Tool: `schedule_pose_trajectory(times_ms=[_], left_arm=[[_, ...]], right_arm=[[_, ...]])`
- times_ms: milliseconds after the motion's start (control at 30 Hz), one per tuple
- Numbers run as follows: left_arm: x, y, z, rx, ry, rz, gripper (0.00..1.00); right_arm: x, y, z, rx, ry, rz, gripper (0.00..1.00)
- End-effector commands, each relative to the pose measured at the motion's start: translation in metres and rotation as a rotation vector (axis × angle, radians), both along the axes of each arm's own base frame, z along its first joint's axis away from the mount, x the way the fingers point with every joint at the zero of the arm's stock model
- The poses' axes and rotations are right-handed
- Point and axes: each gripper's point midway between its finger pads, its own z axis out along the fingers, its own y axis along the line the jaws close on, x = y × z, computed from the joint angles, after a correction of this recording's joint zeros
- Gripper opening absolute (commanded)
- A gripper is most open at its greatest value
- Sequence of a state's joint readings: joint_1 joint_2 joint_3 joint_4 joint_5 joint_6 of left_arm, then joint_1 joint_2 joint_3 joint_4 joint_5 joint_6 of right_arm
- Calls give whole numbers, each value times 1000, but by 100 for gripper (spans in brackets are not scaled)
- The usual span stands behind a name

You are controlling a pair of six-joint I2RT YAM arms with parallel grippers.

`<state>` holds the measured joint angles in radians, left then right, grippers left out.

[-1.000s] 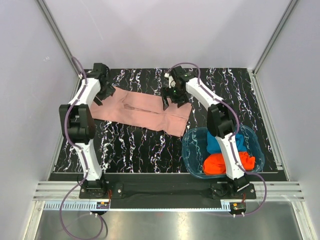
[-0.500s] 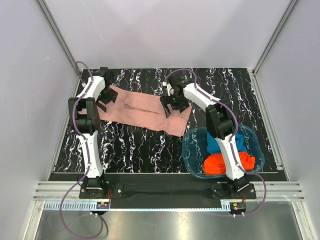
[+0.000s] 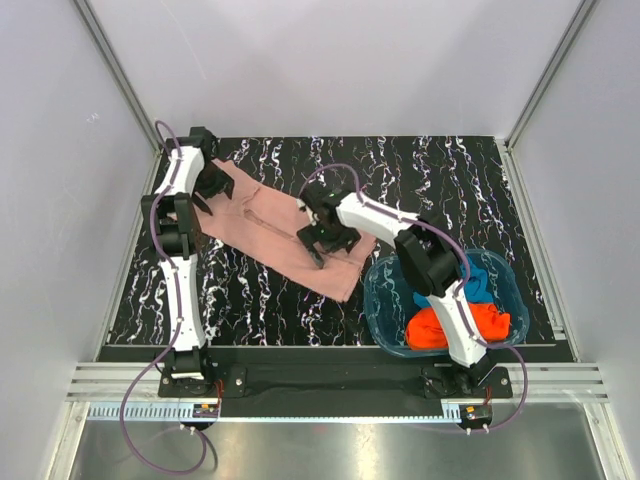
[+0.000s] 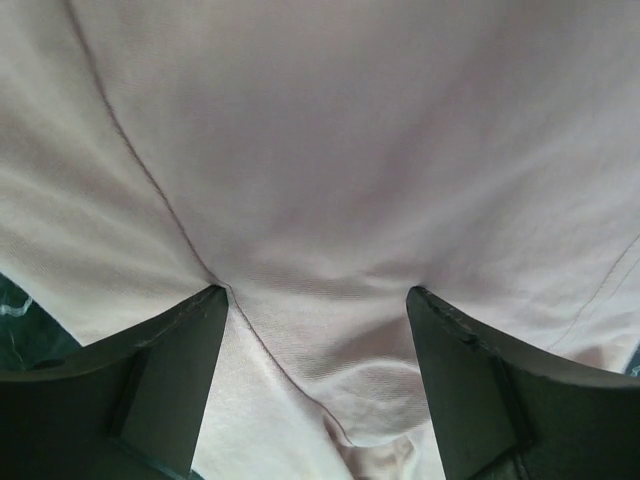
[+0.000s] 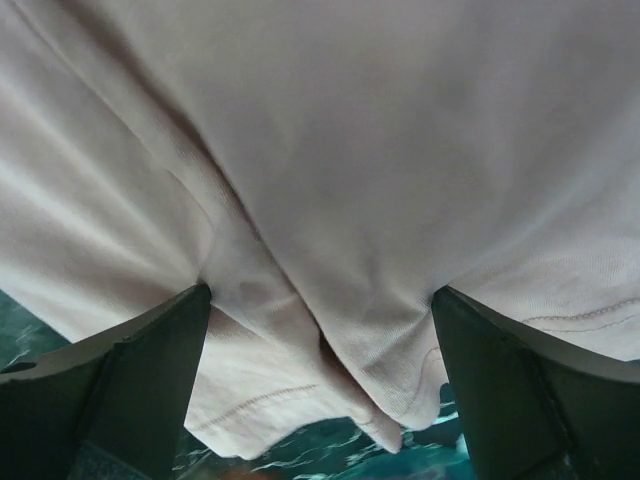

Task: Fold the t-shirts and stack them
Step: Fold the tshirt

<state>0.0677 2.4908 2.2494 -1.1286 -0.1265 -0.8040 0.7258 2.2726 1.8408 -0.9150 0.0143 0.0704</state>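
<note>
The dusty-pink t-shirt [image 3: 268,228] lies slantwise on the black marbled table, from the far left down towards the tub. My left gripper [image 3: 207,186] stands open over its far-left end, with cloth and a seam filling the gap between the fingers [image 4: 315,295]. My right gripper [image 3: 319,233] is open too, low over the shirt's near-right part, where folded layers and a hem edge [image 5: 320,290] show between its fingers. The blue t-shirt [image 3: 478,283] and the orange-red t-shirt [image 3: 491,322] lie bunched in the tub.
A translucent blue plastic tub [image 3: 373,300] stands at the near right, its rim close to the pink shirt's lower corner. The right arm reaches over the tub. Grey walls with metal posts close in the table on three sides.
The right gripper has moved left and nearer, and the pink shirt's right end has swung with it, so the shirt now lies diagonally. The left gripper stays at the far-left end.
</note>
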Motion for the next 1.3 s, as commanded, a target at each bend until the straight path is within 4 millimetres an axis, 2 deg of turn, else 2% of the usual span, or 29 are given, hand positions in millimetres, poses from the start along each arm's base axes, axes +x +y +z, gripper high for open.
schedule_pose_trajectory(times_ms=[0, 67, 133, 200, 233, 267, 300, 333, 367, 433, 467, 500, 533, 600, 633, 667, 700, 733, 767, 833, 867, 900, 933, 967, 1067, 1167, 1200, 1267], left_arm=[[19, 6, -27, -90, -26, -134, 77], [27, 6, -30, -126, -54, -180, 77], [42, 1, -21, -156, -120, -253, 77], [55, -5, -15, -189, -191, -303, 77], [60, -10, -12, -211, -225, -318, 77], [67, -14, 5, -254, -288, -321, 78], [75, -12, 8, -256, -336, -320, 78], [81, -11, 24, -251, -383, -326, 78], [88, -10, 39, -240, -431, -344, 79], [98, -7, 89, -204, -530, -365, 79], [98, -7, 105, -197, -554, -371, 79], [96, -5, 139, -171, -604, -373, 79], [93, -4, 152, -160, -618, -369, 80], [82, -5, 172, -124, -629, -362, 79], [71, -7, 202, -92, -668, -364, 79], [58, -8, 184, -58, -606, -353, 79], [49, -10, 184, -31, -585, -351, 79], [36, -25, 196, -5, -586, -369, 78], [21, -23, 174, 37, -505, -347, 78], [1, -28, 162, 102, -437, -330, 77], [-8, -39, 163, 168, -418, -315, 77], [-20, -44, 144, 185, -365, -311, 77], [-25, -56, 137, 199, -355, -316, 77], [-26, -56, 131, 211, -358, -266, 77], [-30, -64, 96, 203, -309, -210, 76], [-26, -66, 78, 211, -275, -185, 75], [-24, -65, 66, 223, -249, -183, 75], [-17, -63, 61, 240, -252, -177, 75]], right_arm=[[-51, 20, 8, 29, 107, -12, 100], [-66, 41, 17, 78, 132, 2, 100], [-83, 62, 23, 147, 206, -11, 100], [-97, 92, 41, 247, 271, 1, 100], [-99, 100, 43, 270, 291, 8, 100], [-100, 110, 57, 315, 303, 15, 100], [-99, 111, 61, 320, 298, 15, 100], [-93, 115, 72, 335, 267, 31, 100], [-90, 109, 76, 314, 245, 33, 100], [-86, 106, 92, 319, 207, 51, 100], [-84, 103, 99, 316, 187, 65, 100], [-79, 98, 104, 314, 170, 58, 100], [-75, 92, 115, 321, 144, 48, 100], [-64, 77, 116, 309, 127, 0, 100], [-56, 63, 116, 305, 125, -35, 100], [-48, 56, 116, 306, 107, -58, 100], [-44, 49, 114, 297, 102, -72, 100], [-39, 38, 110, 284, 102, -91, 100], [-36, 29, 107, 254, 91, -87, 100], [-33, 19, 98, 209, 81, -89, 100], [-31, 14, 94, 178, 66, -77, 100], [-30, 12, 91, 164, 66, -74, 100], [-31, 9, 86, 145, 69, -70, 100], [-29, 9, 83, 142, 61, -70, 100], [-27, 7, 73, 128, 51, -67, 100], [-26, 5, 60, 112, 53, -64, 100], [-27, 5, 54, 103, 59, -62, 100], [-28, 5, 46, 87, 65, -66, 98]])
